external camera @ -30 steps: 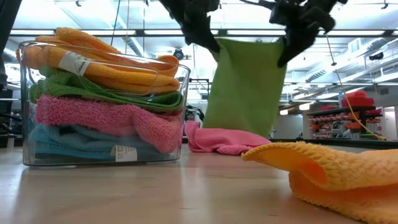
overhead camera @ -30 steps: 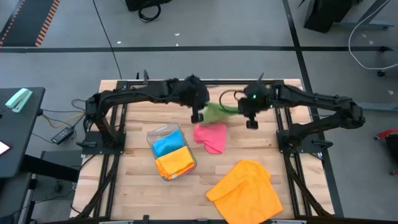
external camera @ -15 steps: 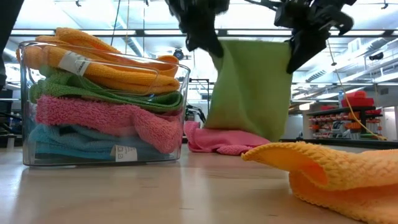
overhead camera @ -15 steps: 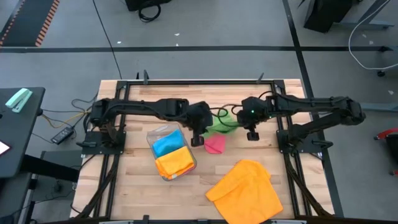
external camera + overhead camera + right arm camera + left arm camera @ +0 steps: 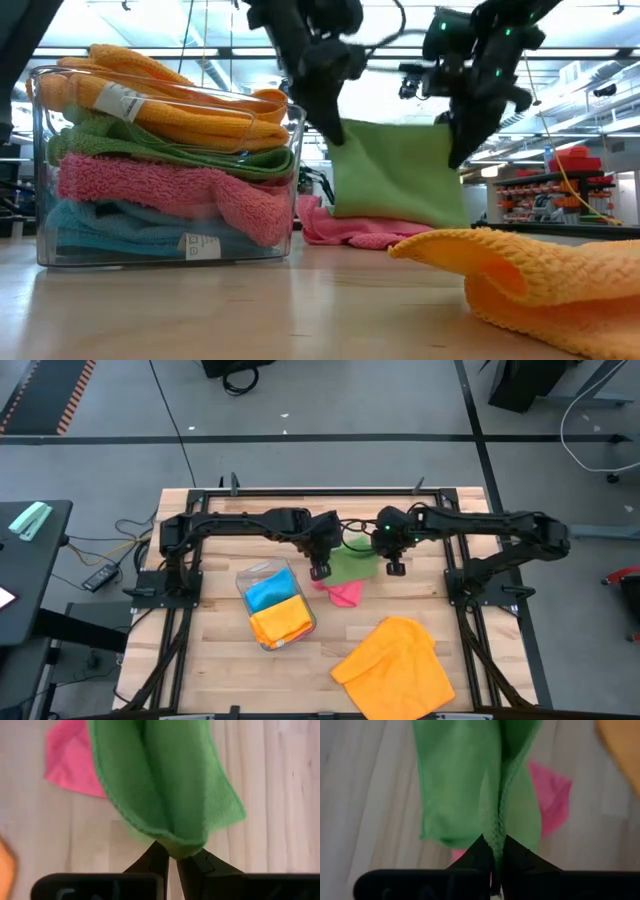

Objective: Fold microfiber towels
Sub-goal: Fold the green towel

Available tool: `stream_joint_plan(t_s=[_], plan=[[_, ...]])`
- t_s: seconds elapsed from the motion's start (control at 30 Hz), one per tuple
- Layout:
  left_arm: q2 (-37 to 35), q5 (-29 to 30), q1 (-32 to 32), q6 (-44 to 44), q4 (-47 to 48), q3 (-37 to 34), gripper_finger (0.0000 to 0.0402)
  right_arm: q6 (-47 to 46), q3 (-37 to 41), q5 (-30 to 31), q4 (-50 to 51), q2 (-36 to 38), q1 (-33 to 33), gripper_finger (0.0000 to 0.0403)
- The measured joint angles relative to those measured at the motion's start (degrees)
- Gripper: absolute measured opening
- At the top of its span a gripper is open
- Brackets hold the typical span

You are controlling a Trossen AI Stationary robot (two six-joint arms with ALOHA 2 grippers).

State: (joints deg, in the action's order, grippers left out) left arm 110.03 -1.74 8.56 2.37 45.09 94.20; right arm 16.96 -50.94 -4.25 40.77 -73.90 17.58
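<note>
Three loose towels: one green [image 5: 352, 566], one pink [image 5: 345, 593], one orange [image 5: 395, 665]. One clear tray [image 5: 292, 180] holds a folded stack.

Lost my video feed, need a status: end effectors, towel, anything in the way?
Left end effector and right end effector both shut on green towel, hanging spread between them. Pink towel lies crumpled directly below. Orange towel and filled bin off to the sides.
</note>
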Motion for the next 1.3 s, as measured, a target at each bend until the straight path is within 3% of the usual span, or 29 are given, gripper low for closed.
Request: stream_joint_plan(t_s=[0.2,0.4,0.87,1.3], plan=[[2.5,-0.04,1.05,-0.02,0.47,-0.01,0.0015,2.14,2.43,-0.09,-5.2,-2.3,3.19,0.0038],[4.54,-0.02,2.1,-0.87,1.14,0.01,0.003,4.51,2.56,-0.87,-8.25,-4.78,5.54,0.0038],[9.03,0.79,4.04,-0.81,-0.64,-0.01,0.002,2.84,2.56,-2.82,-10.56,-12.94,8.44,0.0043],[7.54,2.57,4.15,-0.6,2.12,0.01,0.0159,-0.3,2.34,-4.03,-7.52,-9.41,12.1,0.0151]])
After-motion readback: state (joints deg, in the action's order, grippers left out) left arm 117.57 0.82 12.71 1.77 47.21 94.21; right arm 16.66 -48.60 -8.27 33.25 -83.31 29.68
